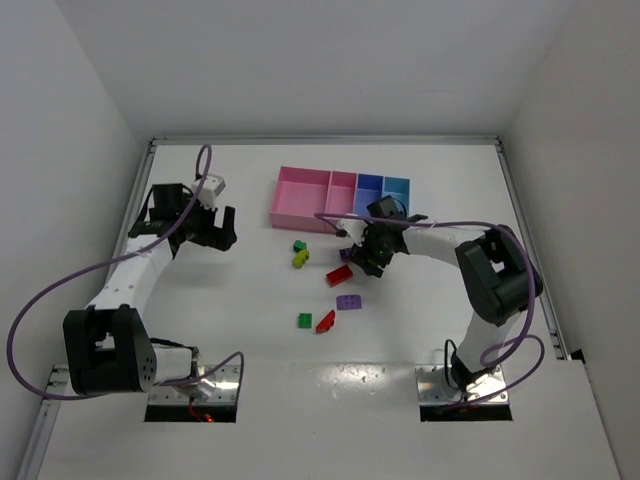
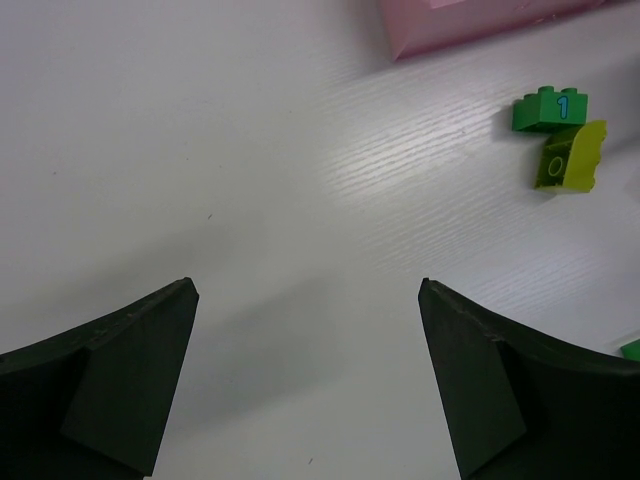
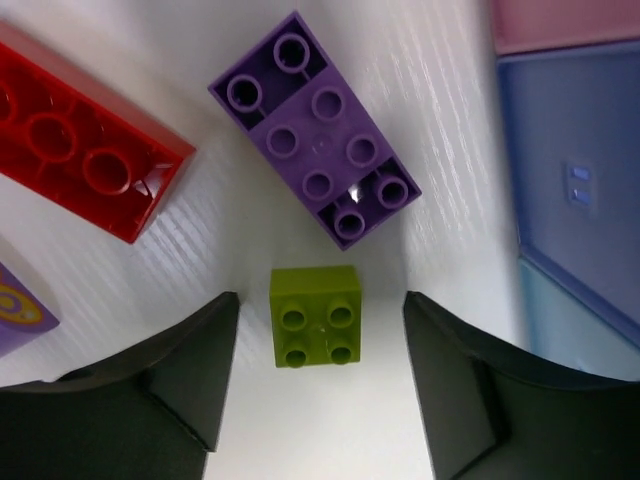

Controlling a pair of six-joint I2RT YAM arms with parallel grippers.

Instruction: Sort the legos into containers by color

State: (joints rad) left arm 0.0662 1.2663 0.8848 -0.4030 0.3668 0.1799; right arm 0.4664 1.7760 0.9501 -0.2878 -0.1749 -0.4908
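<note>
White tabletop (image 1: 250, 330), top view: joined pink-to-blue plastic bins (image 1: 340, 195) upper centre, loose legos (image 1: 339, 275) below; left gripper (image 1: 210, 240) mid-left, right gripper (image 1: 360, 262) over legos. Left wrist: jaws wide, empty; green brick (image 2: 549, 108), yellow-green brick (image 2: 570, 158) upper right. Right wrist: jaws wide, straddling olive square brick (image 3: 315, 315) untouched, purple brick (image 3: 315, 130) above.
</note>
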